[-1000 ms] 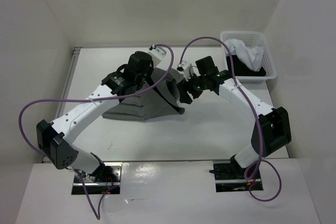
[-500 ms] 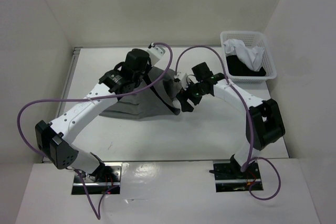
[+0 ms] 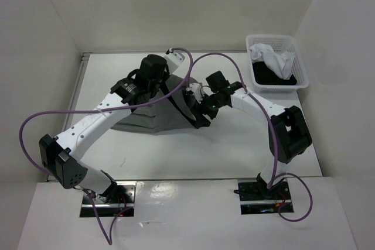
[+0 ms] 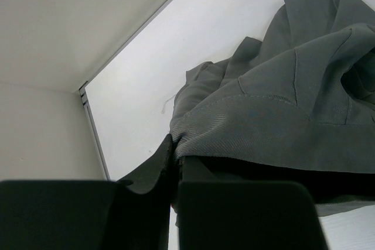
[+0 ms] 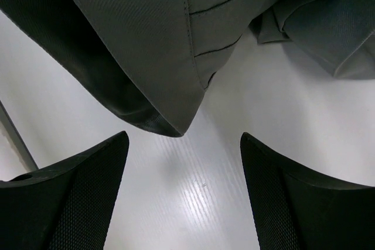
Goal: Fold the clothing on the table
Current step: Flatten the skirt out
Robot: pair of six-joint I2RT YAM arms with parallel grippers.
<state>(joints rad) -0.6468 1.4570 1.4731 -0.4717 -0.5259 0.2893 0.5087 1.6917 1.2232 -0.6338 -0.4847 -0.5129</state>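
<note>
The clothing, a dark grey skirt [image 3: 153, 116], sits bunched on the white table [image 3: 234, 144], with one part pulled up off it. My left gripper [image 3: 153, 78] is shut on the ribbed waistband edge [image 4: 234, 127], and the cloth [image 4: 304, 80] drapes away from its tips [image 4: 176, 151]. My right gripper [image 3: 202, 109] is open at the skirt's right corner. In the right wrist view a hemmed corner of the skirt [image 5: 152, 45] hangs just ahead of the open jaws [image 5: 183, 144], with bare table [image 5: 199, 203] between the fingers.
A white basket [image 3: 293, 84] with white and black garments stands at the back right. A metal rail [image 3: 80, 83] runs along the table's left edge. White panels wall the table on the left, back and right.
My right arm has swung left and its gripper has come up to the skirt's right corner. My left gripper has kept its hold and barely moved.
</note>
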